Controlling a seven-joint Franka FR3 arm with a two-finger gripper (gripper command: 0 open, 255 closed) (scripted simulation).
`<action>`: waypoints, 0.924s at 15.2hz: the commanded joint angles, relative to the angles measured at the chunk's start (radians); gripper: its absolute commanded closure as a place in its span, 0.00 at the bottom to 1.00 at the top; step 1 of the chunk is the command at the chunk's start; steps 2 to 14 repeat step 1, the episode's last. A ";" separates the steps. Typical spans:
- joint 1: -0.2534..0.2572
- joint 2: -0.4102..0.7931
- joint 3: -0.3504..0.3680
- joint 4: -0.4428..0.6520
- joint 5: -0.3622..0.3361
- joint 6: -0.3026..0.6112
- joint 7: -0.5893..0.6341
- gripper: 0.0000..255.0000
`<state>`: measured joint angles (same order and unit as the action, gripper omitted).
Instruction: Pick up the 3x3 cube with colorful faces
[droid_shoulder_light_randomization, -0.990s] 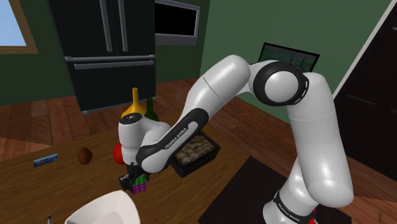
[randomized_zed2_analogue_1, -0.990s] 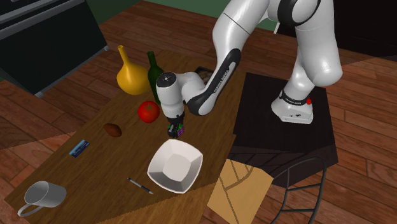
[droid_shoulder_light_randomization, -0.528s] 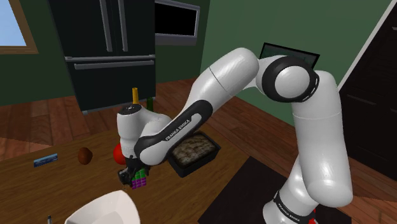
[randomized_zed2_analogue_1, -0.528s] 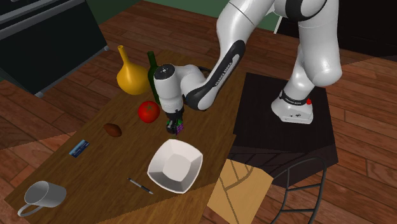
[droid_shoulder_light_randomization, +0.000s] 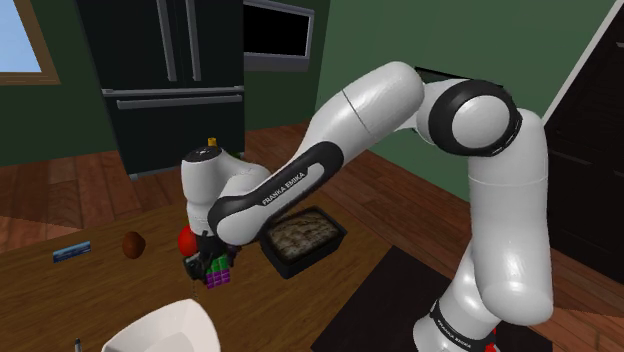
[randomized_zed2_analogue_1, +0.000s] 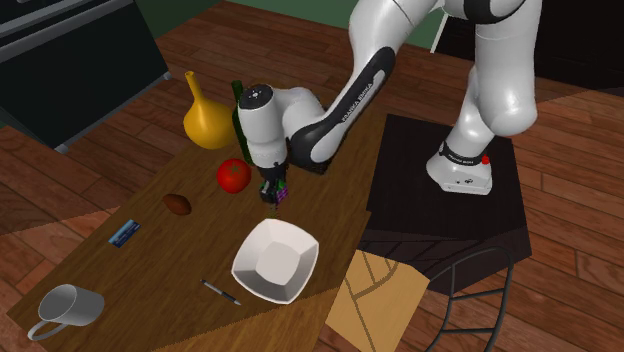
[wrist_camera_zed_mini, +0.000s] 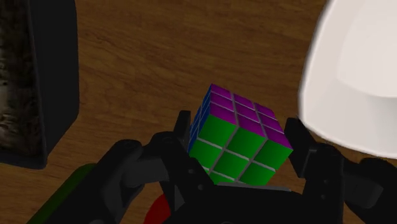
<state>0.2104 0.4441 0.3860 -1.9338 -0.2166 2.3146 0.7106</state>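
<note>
Cube (wrist_camera_zed_mini: 238, 137) clamped in the end effector (randomized_zed2_analogue_1: 273, 192) now hangs higher above the table (randomized_zed2_analogue_1: 150, 270) than a second ago.

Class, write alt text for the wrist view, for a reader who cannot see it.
A black gripper is shut on a 3x3 cube with green, purple and blue faces, over a brown wooden table. A white bowl lies to one side of the cube, a dark tray to the other.

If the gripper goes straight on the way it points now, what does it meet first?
The gripper points down, shut on the cube, so the cube would probably touch the bare wooden table first, close beside the white bowl. The gap below is hard to judge.
</note>
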 joint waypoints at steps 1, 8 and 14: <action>-0.001 -0.005 0.002 0.004 0.003 -0.008 -0.002 1.00; -0.001 -0.005 0.002 0.004 0.003 -0.008 -0.002 1.00; -0.001 -0.005 0.002 0.004 0.003 -0.008 -0.002 1.00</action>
